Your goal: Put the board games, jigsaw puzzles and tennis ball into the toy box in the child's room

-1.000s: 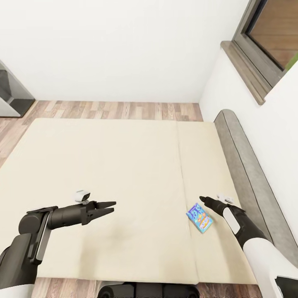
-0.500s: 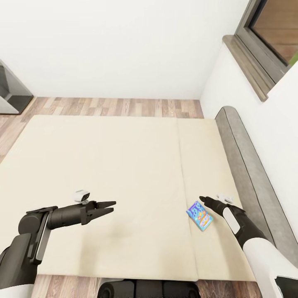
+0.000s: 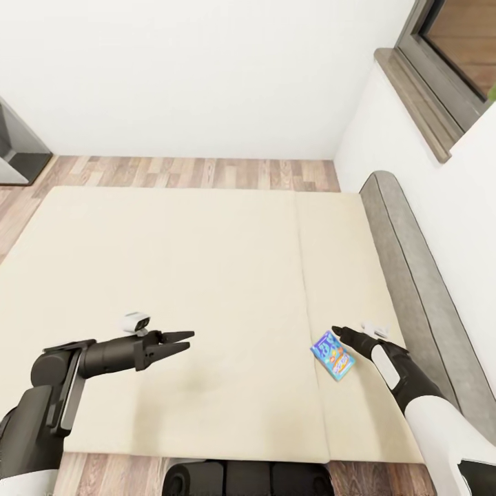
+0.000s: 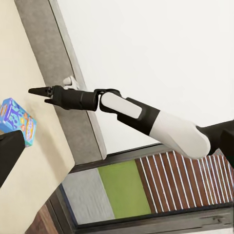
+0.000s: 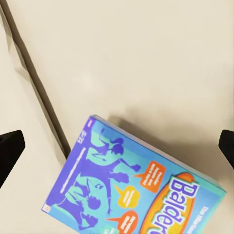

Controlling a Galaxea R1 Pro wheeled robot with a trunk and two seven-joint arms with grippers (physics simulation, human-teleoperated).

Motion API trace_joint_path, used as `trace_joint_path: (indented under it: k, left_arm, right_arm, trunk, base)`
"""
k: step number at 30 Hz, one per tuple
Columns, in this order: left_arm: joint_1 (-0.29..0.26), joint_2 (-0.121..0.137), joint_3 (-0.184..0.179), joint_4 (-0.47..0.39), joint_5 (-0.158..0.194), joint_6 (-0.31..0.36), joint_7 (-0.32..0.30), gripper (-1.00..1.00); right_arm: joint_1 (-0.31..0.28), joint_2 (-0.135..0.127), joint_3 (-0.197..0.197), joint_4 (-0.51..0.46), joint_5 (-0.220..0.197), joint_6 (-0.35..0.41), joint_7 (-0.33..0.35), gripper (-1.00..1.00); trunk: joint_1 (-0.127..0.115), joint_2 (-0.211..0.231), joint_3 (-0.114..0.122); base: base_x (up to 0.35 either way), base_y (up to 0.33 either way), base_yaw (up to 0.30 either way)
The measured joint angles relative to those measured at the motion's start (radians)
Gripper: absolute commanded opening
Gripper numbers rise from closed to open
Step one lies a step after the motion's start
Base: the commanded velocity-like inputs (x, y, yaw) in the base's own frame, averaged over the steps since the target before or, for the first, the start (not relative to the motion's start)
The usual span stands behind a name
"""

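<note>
Cream two-panel mattress bed (image 3: 193,289) | grey padded headboard (image 3: 413,275) along its right | small blue board game box (image 3: 332,355) flat beside seam | right gripper (image 3: 337,333) spread just above it | left gripper (image 3: 184,341) parted, hovering empty

Small blue board game (image 3: 332,355) lies on the bed (image 3: 207,275) (right panel).

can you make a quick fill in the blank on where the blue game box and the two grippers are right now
1. The small blue board game lies flat on the ____.
2. It sits just beside the mattress ____, on the narrower panel.
3. The gripper nearest the box is the ____ one.
4. The left gripper hovers over the wide panel with its fingers ____.

Missing words: bed; seam; right; open
</note>
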Motion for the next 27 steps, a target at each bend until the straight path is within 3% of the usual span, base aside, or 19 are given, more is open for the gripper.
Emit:
trace_joint_path:
  k: [6, 13, 27]
  left_arm:
    - [-0.008, -0.002, -0.028, -0.001, 0.000, 0.032, 0.000, 1.00]
    - [-0.012, -0.002, -0.032, -0.002, 0.000, 0.061, 0.000, 1.00]
    - [-0.014, -0.005, -0.038, -0.002, 0.000, 0.067, 0.000, 1.00]
  right_arm:
    - [0.000, 0.003, -0.001, -0.003, -0.001, 0.000, 0.001, 1.00]
    - [0.000, 0.028, 0.004, -0.004, -0.001, -0.003, -0.001, 1.00]
    - [0.000, 0.035, 0.018, -0.004, 0.000, -0.006, -0.001, 1.00]
  trunk:
    - [0.000, 0.000, -0.009]
    - [0.000, 0.000, -0.020]
    - [0.000, 0.000, -0.041]
  base:
    - [0.000, 0.000, 0.000]
    - [0.000, 0.000, 0.000]
    - [0.000, 0.000, 0.000]
